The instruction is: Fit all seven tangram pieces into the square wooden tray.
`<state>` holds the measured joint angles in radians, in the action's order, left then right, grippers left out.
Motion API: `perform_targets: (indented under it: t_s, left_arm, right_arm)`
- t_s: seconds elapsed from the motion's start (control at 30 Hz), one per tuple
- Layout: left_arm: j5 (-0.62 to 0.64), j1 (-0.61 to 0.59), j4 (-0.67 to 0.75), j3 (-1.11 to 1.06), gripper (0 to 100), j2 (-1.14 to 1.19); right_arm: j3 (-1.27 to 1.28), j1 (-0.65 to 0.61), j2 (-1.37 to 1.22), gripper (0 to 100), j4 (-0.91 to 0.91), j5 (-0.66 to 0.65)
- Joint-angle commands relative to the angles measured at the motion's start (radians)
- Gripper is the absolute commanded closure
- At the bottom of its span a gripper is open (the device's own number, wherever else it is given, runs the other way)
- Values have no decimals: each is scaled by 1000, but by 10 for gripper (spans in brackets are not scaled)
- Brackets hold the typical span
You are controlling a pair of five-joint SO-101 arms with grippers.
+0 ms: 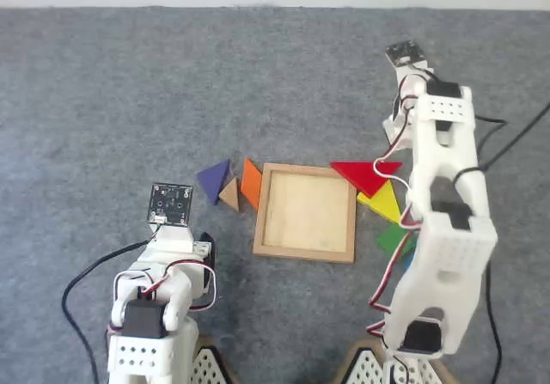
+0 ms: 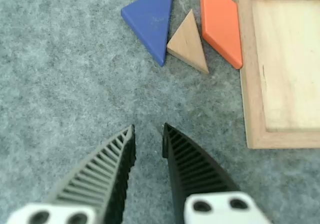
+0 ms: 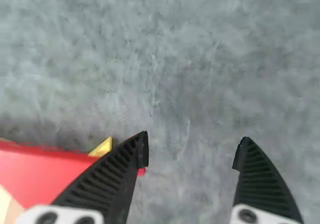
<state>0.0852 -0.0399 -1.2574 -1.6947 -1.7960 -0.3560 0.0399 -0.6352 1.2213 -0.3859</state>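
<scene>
The square wooden tray (image 1: 261, 212) lies flat and empty, with a blue triangle (image 1: 214, 178), a small tan triangle (image 1: 229, 195) and an orange parallelogram (image 1: 250, 183) clustered just beside one edge, while a red triangle (image 1: 364, 174), a yellow triangle (image 1: 385, 202) and a partly hidden green piece (image 1: 393, 237) lie along the opposite edge.

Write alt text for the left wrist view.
The left gripper, fingers narrowly apart and holding nothing, hangs over grey carpet. Ahead of it lie a blue triangle, a small wooden triangle and an orange parallelogram, the parallelogram beside the rim of the wooden tray.
</scene>
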Motion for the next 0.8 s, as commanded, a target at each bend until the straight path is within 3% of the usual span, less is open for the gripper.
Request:
perform_targets:
  t_s: [0.0, 0.77]
  left_arm:
    - [-5, 3, -6, 13, 907, -20]
    - [-5, 3, -6, 13, 907, -20]
  right_arm:
    - [-130, -8, -44, 719, 58, -18]
    - [-83, -162, 71, 720, 323, -44]
